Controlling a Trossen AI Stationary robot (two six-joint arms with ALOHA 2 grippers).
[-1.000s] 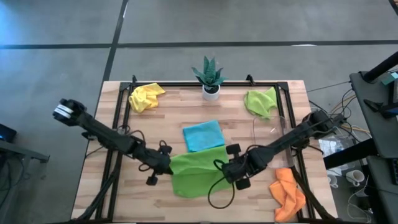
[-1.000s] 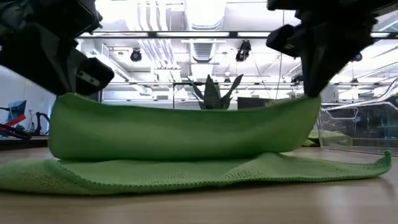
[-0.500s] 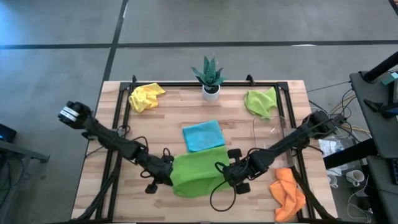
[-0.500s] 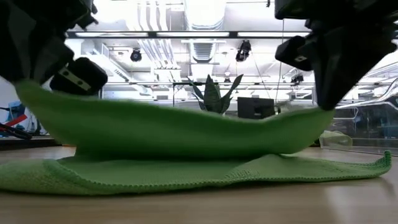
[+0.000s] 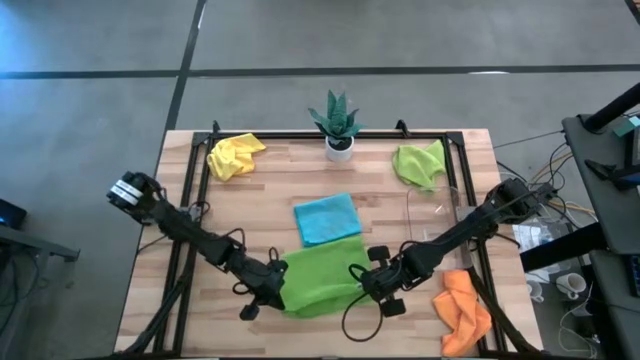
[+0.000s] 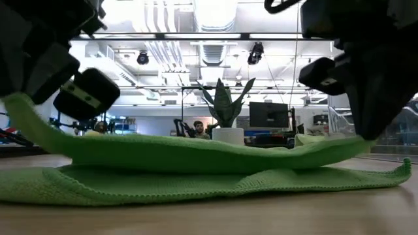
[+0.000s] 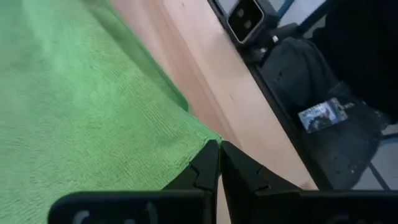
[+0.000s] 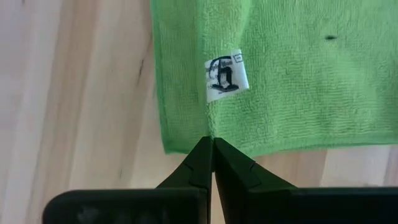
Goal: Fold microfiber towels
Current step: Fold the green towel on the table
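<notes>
A lime green microfiber towel (image 5: pixel 320 280) lies near the table's front edge, folded over on itself. Its lower layer (image 6: pixel 196 186) lies flat on the wood. Its upper layer (image 6: pixel 196 153) sags onto the lower one between my two grippers. My left gripper (image 5: pixel 274 294) is shut on the upper layer's left corner, and my right gripper (image 5: pixel 367 284) is shut on its right end. A light blue towel (image 5: pixel 328 218) lies folded just beyond. Yellow (image 5: pixel 235 155), green (image 5: pixel 420 163) and orange (image 5: pixel 463 310) towels lie crumpled around the table. My left gripper pinches the upper layer's left corner (image 7: pixel 205 142) between its two fingers, slanting down from the table's left. That corner is held up off the lower layer (image 6: pixel 23 108). My right gripper pinches the upper layer's edge (image 8: pixel 210 132) just below the white tag (image 8: pixel 225 74), near the right corner. Its fingers point steeply down, and that end hangs low over the lower layer (image 6: pixel 356 142).
A small potted plant (image 5: pixel 337 125) stands at the middle of the far edge. A clear plastic tray (image 5: pixel 432 205) sits at the right, between the green and orange towels. Black frame rails (image 5: pixel 190 180) run along the table's sides.
Both grippers have gone toward the table's near edge and down, staying shut on the green towel. The upper layer, first held up as a tall loop, has been carried over and has sunk onto the lower layer, which has stayed flat.
</notes>
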